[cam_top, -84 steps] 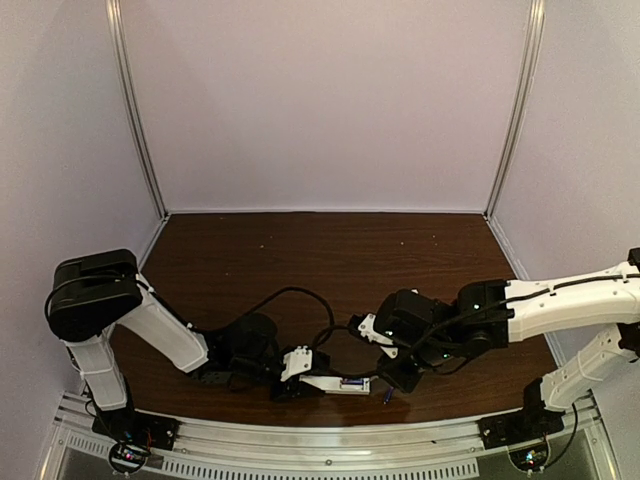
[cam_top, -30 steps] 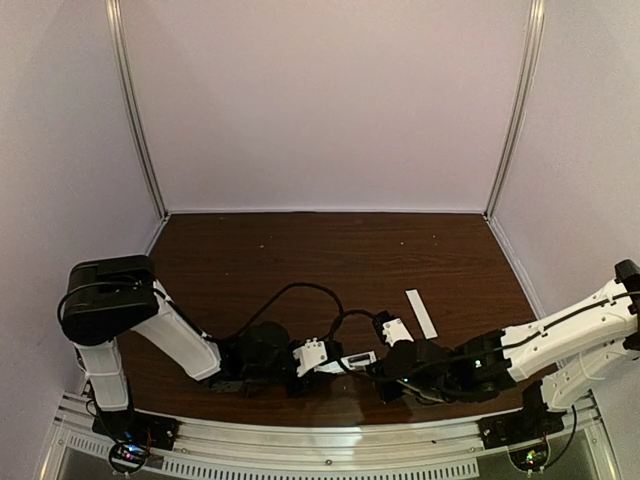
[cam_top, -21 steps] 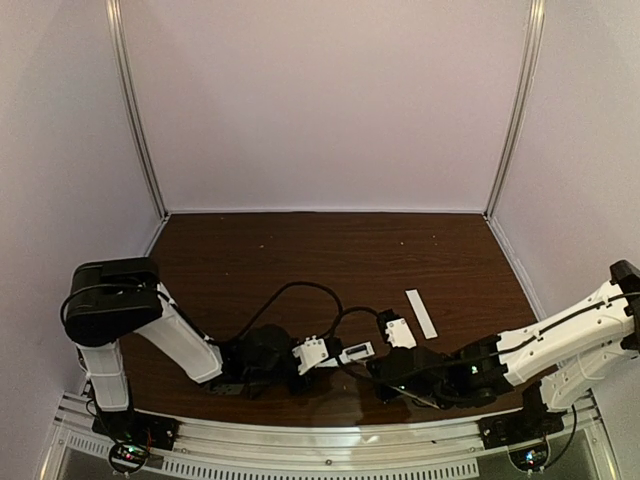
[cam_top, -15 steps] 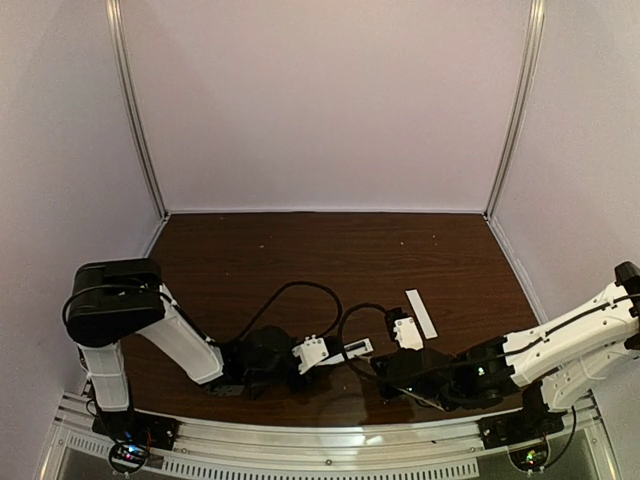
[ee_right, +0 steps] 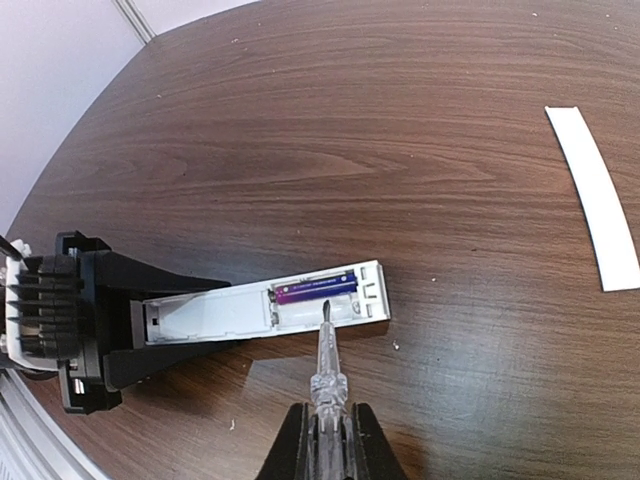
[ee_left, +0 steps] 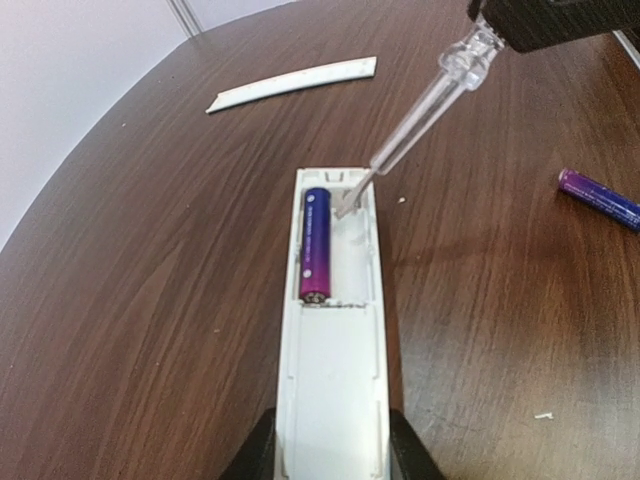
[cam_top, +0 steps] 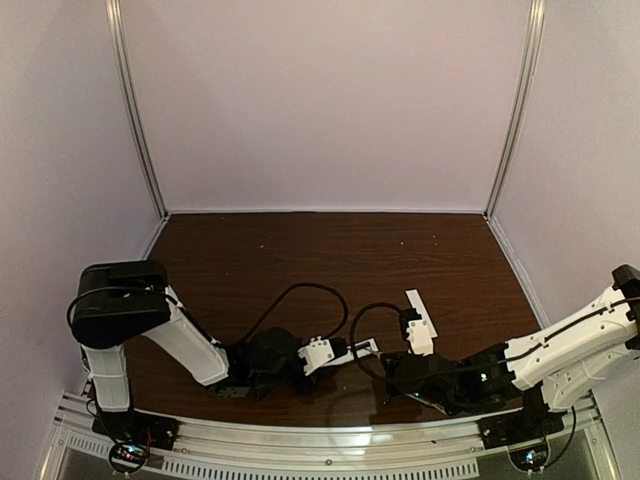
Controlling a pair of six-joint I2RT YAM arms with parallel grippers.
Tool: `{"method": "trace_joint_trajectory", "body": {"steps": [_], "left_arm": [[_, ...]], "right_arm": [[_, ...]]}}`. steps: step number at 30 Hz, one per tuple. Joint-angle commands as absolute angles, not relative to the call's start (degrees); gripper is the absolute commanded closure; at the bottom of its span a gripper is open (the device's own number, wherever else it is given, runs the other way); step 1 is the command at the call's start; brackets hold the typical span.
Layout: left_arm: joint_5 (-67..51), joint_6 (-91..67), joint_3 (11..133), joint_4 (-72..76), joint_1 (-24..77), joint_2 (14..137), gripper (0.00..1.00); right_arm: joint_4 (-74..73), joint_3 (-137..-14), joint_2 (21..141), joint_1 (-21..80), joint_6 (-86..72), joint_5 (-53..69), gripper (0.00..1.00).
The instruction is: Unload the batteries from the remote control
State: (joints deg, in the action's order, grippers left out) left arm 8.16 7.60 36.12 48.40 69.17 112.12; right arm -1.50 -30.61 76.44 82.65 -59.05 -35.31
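You're clamping the remote control in your left gripper while your right gripper, closed on the screwdriver, is poking the empty slot at 3 o'clock of the seated battery, loose battery lying at 2 o'clock.

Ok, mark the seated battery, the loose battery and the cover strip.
seated battery [ee_left: 316, 245], left wrist view, mid-body.
loose battery [ee_left: 600, 198], left wrist view, purple body.
cover strip [ee_right: 597, 200], right wrist view, flat middle.
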Motion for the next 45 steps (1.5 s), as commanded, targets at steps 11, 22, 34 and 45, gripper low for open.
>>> {"method": "trace_joint_trajectory", "body": {"steps": [11,22,34,45], "left_arm": [[8.9,8.5,37.2,47.7,70.1,114.0,1.00],[9.9,8.5,37.6,47.2,70.2,114.3,1.00],[10.0,8.7,37.4,47.7,70.8,114.3,1.00],[10.8,8.6,37.4,48.0,70.8,114.3,1.00]], "right_arm": [[2.2,-30.8,78.3,83.1,-60.4,-37.2,1.00],[-6.1,-35.0,78.2,83.1,-63.5,-34.7,1.00],[-7.0,-36.3,82.2,83.1,-65.8,-36.8,1.00],[-9.8,-36.0,79.6,83.1,-67.1,-36.8,1.00]]}}
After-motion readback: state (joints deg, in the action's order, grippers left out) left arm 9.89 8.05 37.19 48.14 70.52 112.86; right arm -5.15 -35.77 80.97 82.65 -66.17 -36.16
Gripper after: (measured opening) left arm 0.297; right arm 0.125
